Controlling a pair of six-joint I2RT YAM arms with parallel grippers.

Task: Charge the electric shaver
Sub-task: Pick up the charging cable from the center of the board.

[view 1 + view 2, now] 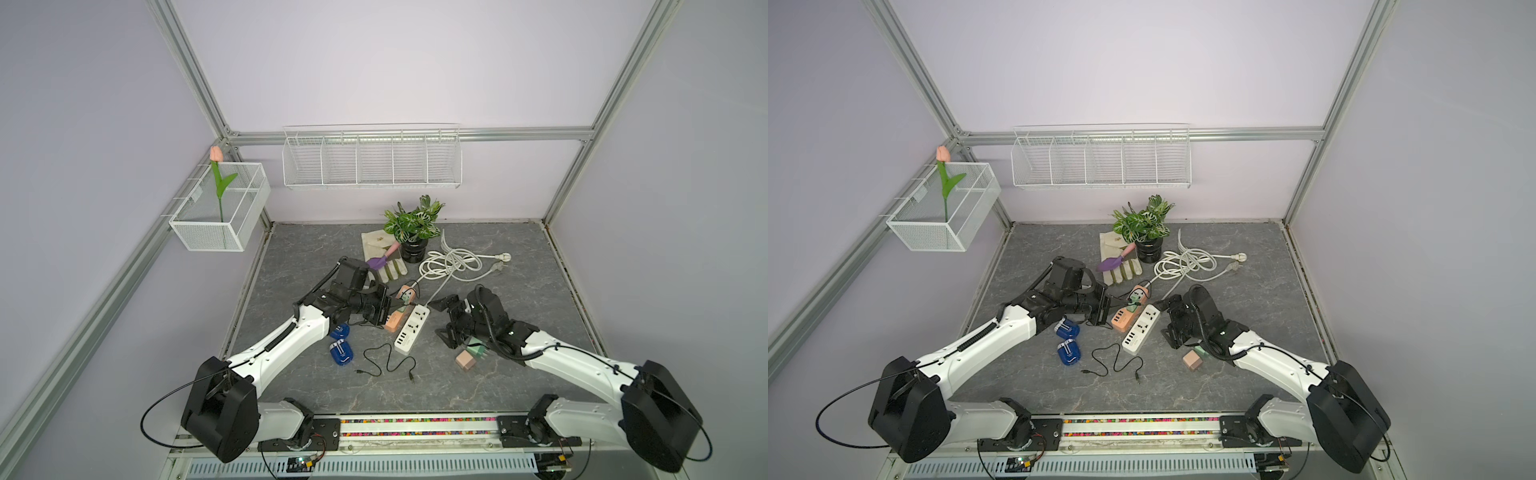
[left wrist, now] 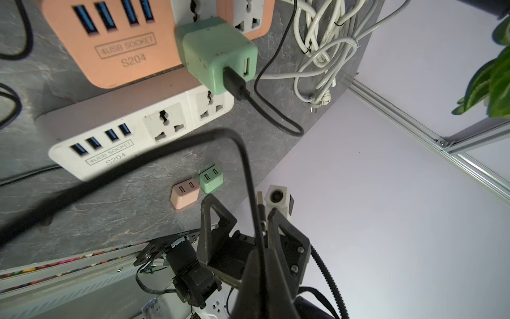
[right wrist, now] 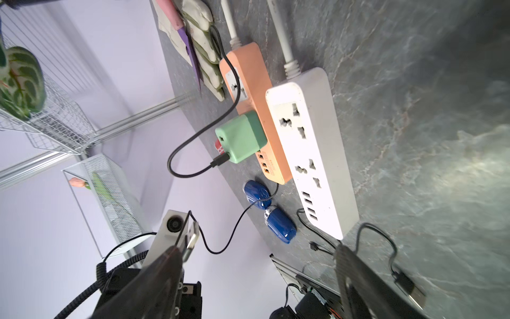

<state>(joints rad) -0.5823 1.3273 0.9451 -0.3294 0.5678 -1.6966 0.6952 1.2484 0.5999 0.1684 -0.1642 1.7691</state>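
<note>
The left gripper (image 2: 261,221) was clamped tight on the silver USB plug (image 2: 260,199) of a thin black cable (image 2: 138,163), raised over the grey marbled table (image 1: 498,374). Just beside it, the right gripper (image 1: 444,318) stood wide and empty. The two blue oval electric shavers (image 1: 340,331) (image 1: 341,353) lay on the table by the left arm, near the orange plastic power strip (image 2: 124,55).

The plug was pinched only at its end, so it would likely twist or slip if pressed into a port off-axis or the wrong way up. The mint-green cube charger (image 2: 218,52) seated in the orange strip had a cable in one port. Aiming for the free port beside it could knock that cable or rock the charger loose. The cable's slack hung by the end of the orange plastic power strip (image 2: 124,146) and could snag there or drag a shaver. The open right gripper was close enough to be struck.

Whether the cable's far end sat in a shaver could not be made out. The plug's facing was also unclear. Both top views showed the left fingertips too small to read. A white mains plug (image 1: 503,257) lay loose, and which strip it belonged to was unclear.
</note>
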